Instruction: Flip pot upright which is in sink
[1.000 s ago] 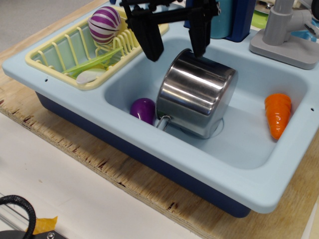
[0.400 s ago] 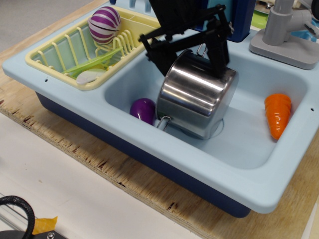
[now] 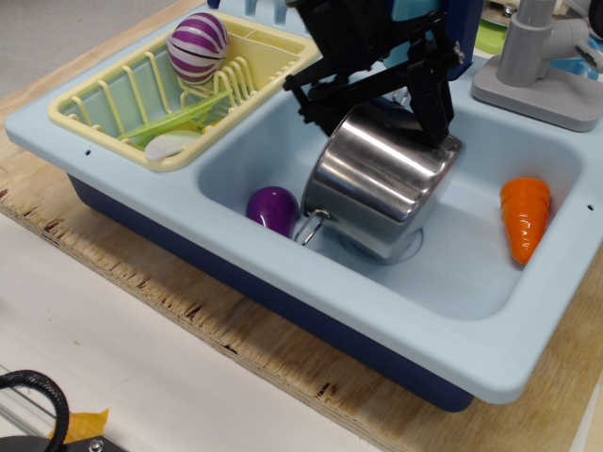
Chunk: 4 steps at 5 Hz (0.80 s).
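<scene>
The shiny steel pot lies tilted in the basin of the light blue sink. Its open rim faces left and to the back, and one wire handle sticks out at its lower left. My black gripper reaches down from above. Its two fingers straddle the pot's upper rim, one on each side, and grip the pot. The pot's bottom edge rests near the drain.
A purple toy eggplant lies in the basin left of the pot, and an orange carrot lies at the right. A yellow dish rack with a striped purple vegetable sits at the left. A grey faucet stands at the back right.
My gripper has come down and rightward onto the pot's upper rim. The pot has shifted slightly right, tipped more, and its lower handle has risen off the basin floor.
</scene>
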### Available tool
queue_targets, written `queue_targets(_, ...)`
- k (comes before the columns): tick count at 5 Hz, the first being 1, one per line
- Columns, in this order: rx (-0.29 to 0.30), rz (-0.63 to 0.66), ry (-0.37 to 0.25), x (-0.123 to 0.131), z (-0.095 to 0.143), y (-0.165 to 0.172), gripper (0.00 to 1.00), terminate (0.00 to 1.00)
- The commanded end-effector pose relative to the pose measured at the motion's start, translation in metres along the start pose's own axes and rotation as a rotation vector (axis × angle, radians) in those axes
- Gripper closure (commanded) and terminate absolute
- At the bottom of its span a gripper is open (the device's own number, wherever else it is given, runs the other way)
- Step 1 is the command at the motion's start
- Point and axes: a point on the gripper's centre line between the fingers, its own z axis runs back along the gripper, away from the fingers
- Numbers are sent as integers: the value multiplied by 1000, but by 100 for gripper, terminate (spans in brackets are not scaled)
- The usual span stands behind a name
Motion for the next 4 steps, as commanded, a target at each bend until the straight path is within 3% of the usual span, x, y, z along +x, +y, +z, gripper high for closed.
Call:
queue_targets(1, 16, -92, 18, -15, -12, -16, 100, 0)
queue_targets(3, 83, -283, -110, -23, -14, -28, 100, 0)
queue_targets(4, 85, -387, -105, -17, -13, -28, 100, 0)
